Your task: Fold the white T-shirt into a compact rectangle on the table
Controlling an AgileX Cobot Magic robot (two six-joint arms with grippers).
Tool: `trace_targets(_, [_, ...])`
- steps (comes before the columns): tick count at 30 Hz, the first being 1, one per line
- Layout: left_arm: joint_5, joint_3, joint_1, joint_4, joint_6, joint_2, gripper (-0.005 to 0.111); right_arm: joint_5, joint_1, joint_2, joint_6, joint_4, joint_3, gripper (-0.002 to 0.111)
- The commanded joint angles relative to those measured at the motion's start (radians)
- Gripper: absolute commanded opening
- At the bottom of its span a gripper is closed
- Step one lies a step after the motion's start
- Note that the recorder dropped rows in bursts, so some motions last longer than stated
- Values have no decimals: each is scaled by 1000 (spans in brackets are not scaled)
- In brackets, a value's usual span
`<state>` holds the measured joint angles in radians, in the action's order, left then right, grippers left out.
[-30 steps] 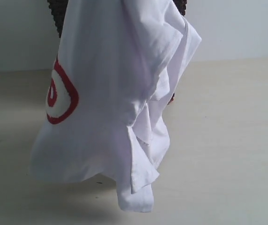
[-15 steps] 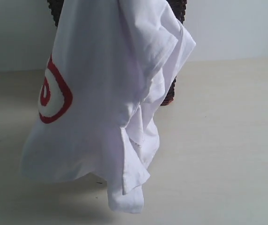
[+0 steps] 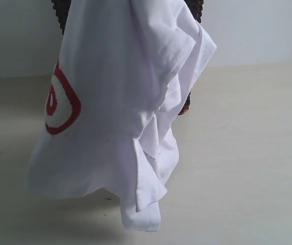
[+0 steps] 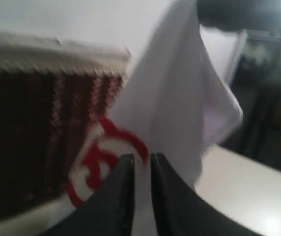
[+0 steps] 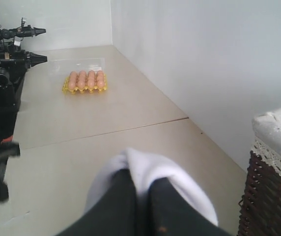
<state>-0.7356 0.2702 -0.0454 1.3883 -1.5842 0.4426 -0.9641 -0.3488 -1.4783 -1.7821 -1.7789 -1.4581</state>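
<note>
The white T-shirt (image 3: 115, 102) hangs in the air above the table (image 3: 248, 153), its lowest corner just off the surface. Red-outlined lettering (image 3: 62, 102) shows at its left edge. Neither gripper appears in the exterior view. My right gripper (image 5: 140, 178) is shut on a bunched fold of the T-shirt (image 5: 180, 182), high over the table (image 5: 81, 123). My left gripper (image 4: 140, 158) points at the hanging T-shirt (image 4: 180, 98) near the lettering (image 4: 106, 157). Its jaws stand close together with only a narrow slit, and I see nothing pinched in them.
A dark brown wicker basket (image 4: 32, 123) with white lace trim stands behind the shirt, its base showing beside the cloth (image 3: 186, 106); it also shows in the right wrist view (image 5: 273, 187). A yellow tray of eggs (image 5: 85, 81) lies far along the table. Dark equipment (image 5: 3, 64) lines one edge.
The hanging shirt swung a little to the left and then partway back to the right. Its lower corner stays just above the table.
</note>
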Motion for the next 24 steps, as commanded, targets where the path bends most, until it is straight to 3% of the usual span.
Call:
trace_targets(1, [-137, -88, 1, 108, 126, 157, 34, 53, -1, 3, 0, 34, -12, 0])
trace_targets(9, [-266, -173, -3, -142, 575, 336, 36, 60, -1, -21, 0, 34, -12, 0])
trace_targets(12, [-292, -173, -3, -306, 781, 404, 36, 76, -1, -30, 0, 34, -12, 0])
trace_targets(16, [-312, -119, -27, -376, 869, 521, 44, 80, -1, -41, 0, 34, -12, 0])
trace_targets(19, [-283, -58, -116, -374, 923, 628, 52, 99, -1, -45, 0, 34, -12, 0])
trace_targets(22, [-208, -11, -279, -390, 1016, 755, 53, 106, -1, -45, 0, 34, -12, 0])
trace_targets(24, [-107, 14, -425, -465, 1134, 833, 53, 106, -1, -45, 0, 34, -12, 0])
